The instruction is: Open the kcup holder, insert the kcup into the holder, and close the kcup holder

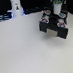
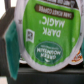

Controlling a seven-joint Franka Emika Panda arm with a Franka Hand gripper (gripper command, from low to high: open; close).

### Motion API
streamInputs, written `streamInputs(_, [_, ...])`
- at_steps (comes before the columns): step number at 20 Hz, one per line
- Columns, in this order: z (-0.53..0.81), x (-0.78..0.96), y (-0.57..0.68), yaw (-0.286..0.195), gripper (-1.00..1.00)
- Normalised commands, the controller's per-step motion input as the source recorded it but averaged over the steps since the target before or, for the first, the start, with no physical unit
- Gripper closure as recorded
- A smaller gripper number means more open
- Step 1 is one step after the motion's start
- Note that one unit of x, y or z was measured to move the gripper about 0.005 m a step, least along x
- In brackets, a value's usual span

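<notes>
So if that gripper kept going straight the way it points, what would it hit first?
Probably the black pod holder just below; the gripper carries the green-topped pod, and depth is unclear.

kcup (image 2: 47, 31) lid txt: "DARK MAGIC" | "DARK ROAST COFFEE" | oval logo: "MOUNTAIN COFFEE", rest blurred

kcup (image 2: 46, 35) rim cut off in wrist view — kcup holder (image 1: 53, 26) blurred

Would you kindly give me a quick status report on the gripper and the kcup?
Gripper over the kcup holder, jaw state unclear. Kcup fills the wrist view, green foil facing camera, apparently held. Holder tray appears pulled out. No obstruction seen.
</notes>
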Motion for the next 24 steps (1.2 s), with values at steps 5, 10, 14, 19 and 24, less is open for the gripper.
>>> streamInputs(5, [-0.3, -0.18, -0.02, 0.065, 1.0])
streamInputs(10, [-0.28, -0.13, -0.04, 0.056, 1.0])
streamInputs(14, [-0.29, -0.13, -0.01, 0.056, 1.0])
streamInputs(19, [-0.28, -0.05, -0.01, 0.044, 1.0])
streamInputs(24, [-0.21, -0.03, -0.02, 0.044, 1.0])
